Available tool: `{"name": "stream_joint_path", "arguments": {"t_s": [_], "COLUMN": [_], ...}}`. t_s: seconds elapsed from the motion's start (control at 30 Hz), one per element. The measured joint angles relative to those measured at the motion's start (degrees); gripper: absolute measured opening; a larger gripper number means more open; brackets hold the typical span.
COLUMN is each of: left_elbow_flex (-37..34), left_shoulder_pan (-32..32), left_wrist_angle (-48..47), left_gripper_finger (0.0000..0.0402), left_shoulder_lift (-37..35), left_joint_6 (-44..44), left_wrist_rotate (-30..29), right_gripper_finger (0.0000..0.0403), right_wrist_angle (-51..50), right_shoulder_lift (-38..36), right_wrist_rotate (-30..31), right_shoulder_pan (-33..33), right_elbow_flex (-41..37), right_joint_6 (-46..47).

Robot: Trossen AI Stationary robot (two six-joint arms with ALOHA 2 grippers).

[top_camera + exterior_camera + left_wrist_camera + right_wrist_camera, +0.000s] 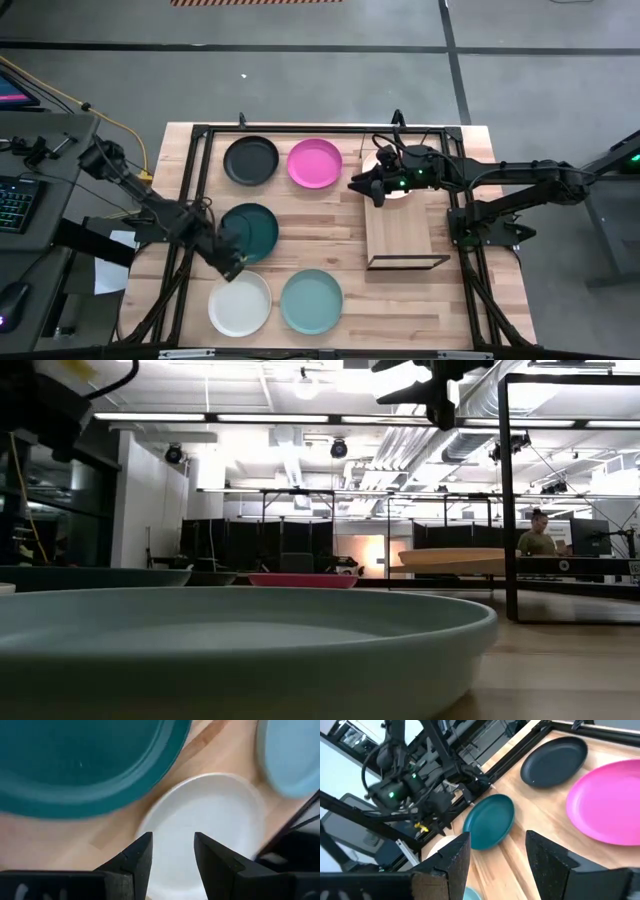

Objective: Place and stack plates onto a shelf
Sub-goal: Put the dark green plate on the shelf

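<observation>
I am looking down on the tabletop (330,255) and I am seeing five plates lying on it in the left half. The black plate (251,160) and the pink plate (315,163) are sitting side by side near the far edge. The dark green plate (252,228) is lying closer to the middle, and the white plate (240,303) and the teal plate (312,301) are resting next to each other near the front edge. The shelf (404,235) is standing in the right half of the tabletop, and a pale plate (392,190) is lying at its far end, mostly hidden under the right arm. The left gripper (232,266) is hovering between the dark green plate and the white plate, just above the rim of the white one. In the left wrist view its fingers (137,860) are standing a little apart with nothing between them, and the white plate (210,820) is showing below. The right gripper (362,186) is hanging over the far end of the shelf, beside the pink plate. Its fingers (547,862) are parted partway in the right wrist view and I am seeing nothing held in them.
</observation>
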Motion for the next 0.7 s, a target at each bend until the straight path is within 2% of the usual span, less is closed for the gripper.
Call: {"name": "stream_joint_path", "arguments": {"t_s": [0.2,0.37,0.7], "left_elbow_flex": [0.0,0.0,0.0], "left_shoulder_pan": [-1.4,-2.1,-4.3], "left_wrist_angle": [-0.5,-1.0,-2.7], "left_gripper_finger": [0.0136,0.0136,0.0136], "left_shoulder_lift": [4.5,7.9,12.3], "left_joint_6": [24.6,40.4,49.0], "left_wrist_rotate": [-2.4,-2.0,-6.7], "right_gripper_finger": [0.0172,0.0172,0.0172], "right_wrist_angle": [-0.6,-1.0,-1.3], "right_shoulder_lift": [0.0,0.0,0.0], "right_wrist_rotate": [0.3,0.3,0.3], "right_shoulder_pan": [-0.9,-1.1,-1.1], "right_elbow_flex": [0.0,0.0,0.0], "right_joint_6": [0.4,0.4,0.5]}}
